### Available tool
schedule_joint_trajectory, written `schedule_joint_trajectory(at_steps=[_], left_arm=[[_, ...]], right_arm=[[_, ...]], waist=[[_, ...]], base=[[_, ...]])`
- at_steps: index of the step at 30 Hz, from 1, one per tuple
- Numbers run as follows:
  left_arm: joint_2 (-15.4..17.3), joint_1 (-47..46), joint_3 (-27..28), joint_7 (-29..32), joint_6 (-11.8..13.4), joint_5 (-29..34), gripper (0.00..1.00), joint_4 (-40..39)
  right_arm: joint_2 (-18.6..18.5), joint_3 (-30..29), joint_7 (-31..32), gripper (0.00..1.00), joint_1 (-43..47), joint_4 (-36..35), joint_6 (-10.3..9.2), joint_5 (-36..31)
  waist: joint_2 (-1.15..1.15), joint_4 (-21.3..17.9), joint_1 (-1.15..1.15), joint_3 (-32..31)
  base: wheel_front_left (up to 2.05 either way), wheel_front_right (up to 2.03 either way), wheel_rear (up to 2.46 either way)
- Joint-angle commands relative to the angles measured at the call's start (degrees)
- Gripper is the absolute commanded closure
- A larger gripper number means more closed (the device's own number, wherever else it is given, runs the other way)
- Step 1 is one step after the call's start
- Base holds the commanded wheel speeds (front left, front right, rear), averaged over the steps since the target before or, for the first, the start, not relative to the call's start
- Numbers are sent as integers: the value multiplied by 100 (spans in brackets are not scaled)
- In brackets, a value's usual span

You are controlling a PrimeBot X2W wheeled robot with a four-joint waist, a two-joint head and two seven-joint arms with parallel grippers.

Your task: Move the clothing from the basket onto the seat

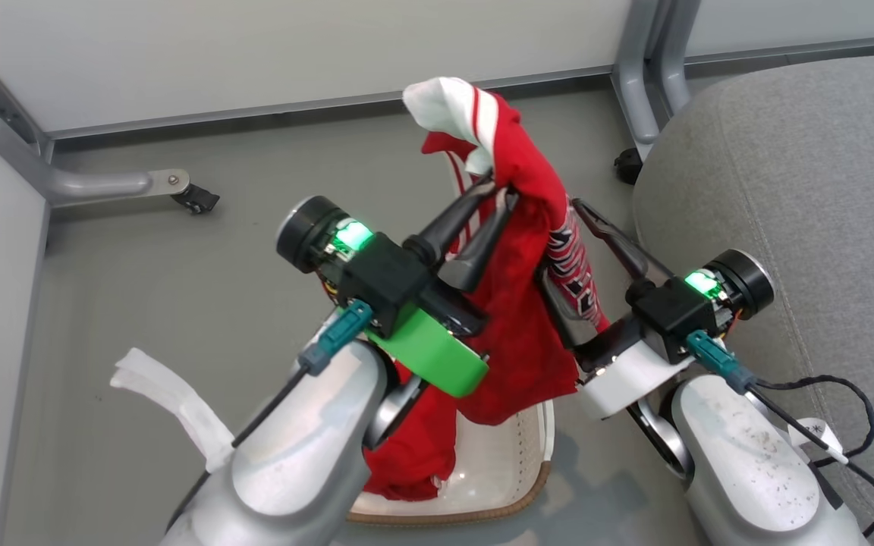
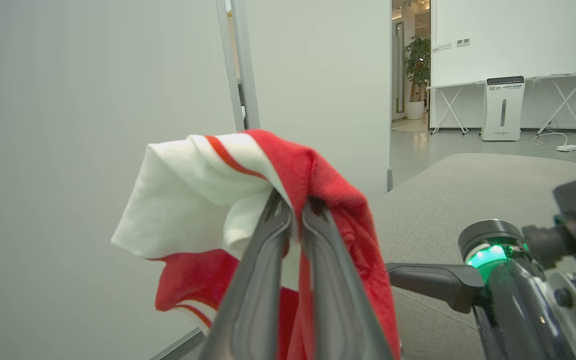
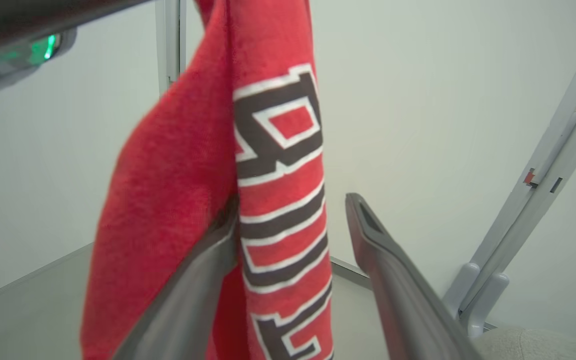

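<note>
The left gripper (image 1: 499, 193) is pressed together on a gathered fold of the jersey (image 1: 520, 334), just below the white trim (image 1: 444, 106), so that the garment is hung clear for carrying. The right gripper (image 1: 562, 243) is spread at 3 o'clock of that pinch. One finger is laid against the lettered panel (image 1: 570, 265) and nothing is clamped; a second hold is probably intended. The jersey's long axis is run from 12 to 6 o'clock, trim uppermost, with its lower end hung over the basket (image 1: 498, 462). The seat (image 1: 809, 189) is found at 3 o'clock, beyond the right gripper.
</note>
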Motion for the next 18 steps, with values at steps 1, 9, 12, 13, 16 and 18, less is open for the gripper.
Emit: schedule_joint_trajectory(at_steps=[1, 9, 12, 13, 16, 18], left_arm=[[-13, -22, -74, -4, -18, -26, 100, -50], [-27, 14, -422, -5, -17, -119, 100, -159], [-30, 27, -455, -5, -17, -141, 100, -130], [-30, 29, -453, -5, -17, -147, 100, -106], [-31, 26, -436, -4, -17, -145, 100, -66], [-31, 30, -418, -4, -17, -133, 100, -43]], right_arm=[[-61, 92, -2, 0, -101, 78, -2, 75], [-200, 462, -2, 24, -323, 523, -2, 365], [-175, 453, -2, 100, -295, 579, -2, 444], [-175, 447, -2, 100, -280, 581, -3, 454], [-156, 435, -2, 100, -217, 542, -2, 482], [-149, 442, -2, 100, -189, 520, -3, 500]], waist=[[0, 40, 0, 21], [0, 146, 0, 67], [0, 168, 0, 87], [0, 171, 0, 96], [0, 166, 0, 113], [0, 152, 0, 121]], base=[[0, 0, 0], [0, 0, 0], [0, 0, 0], [0, 0, 0], [0, 0, 0], [0, 0, 0]])
